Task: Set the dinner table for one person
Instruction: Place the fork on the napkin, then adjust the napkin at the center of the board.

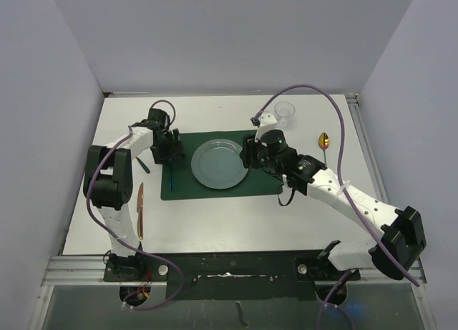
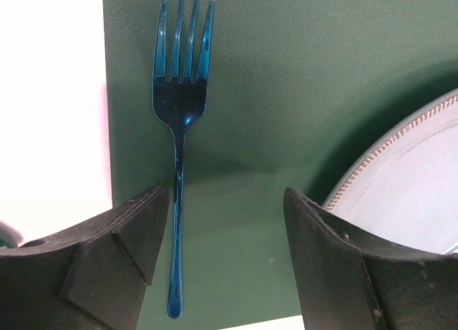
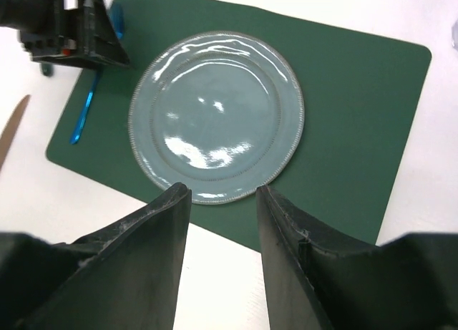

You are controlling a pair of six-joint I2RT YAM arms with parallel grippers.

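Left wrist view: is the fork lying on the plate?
No, the blue fork lies flat on the green placemat, clear of the plate at the right edge.

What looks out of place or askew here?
Nothing spilled or broken. The knife lies on the bare table left of the placemat, beyond the fork; the spoon also lies off the mat, to its right. The plate and fork sit straight.

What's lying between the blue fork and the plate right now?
Only bare green placemat lies between the blue fork and the plate, clearest in the left wrist view; one finger of the open left gripper hangs over that strip.
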